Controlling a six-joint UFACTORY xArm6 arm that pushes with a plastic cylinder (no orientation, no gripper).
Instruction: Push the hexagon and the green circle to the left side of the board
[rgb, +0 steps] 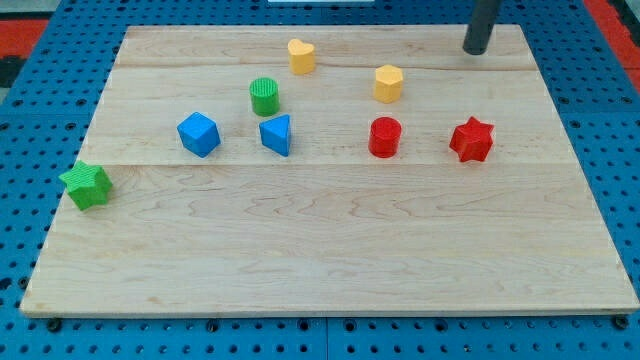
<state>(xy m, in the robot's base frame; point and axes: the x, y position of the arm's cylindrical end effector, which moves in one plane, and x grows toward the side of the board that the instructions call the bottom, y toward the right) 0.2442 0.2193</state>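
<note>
The yellow hexagon (389, 83) sits right of centre near the view's top. The green circle (264, 96) stands left of centre in the upper part of the wooden board (320, 270). My tip (475, 51) is near the board's top edge, up and to the right of the yellow hexagon, a clear gap away. It touches no block. The green circle is far to its left.
A yellow heart (301, 56) lies near the top. A blue cube (198, 133) and a blue triangle (277, 134) sit below the green circle. A red cylinder (384, 136) and red star (472, 139) lie at right. A green star (87, 185) is at the left edge.
</note>
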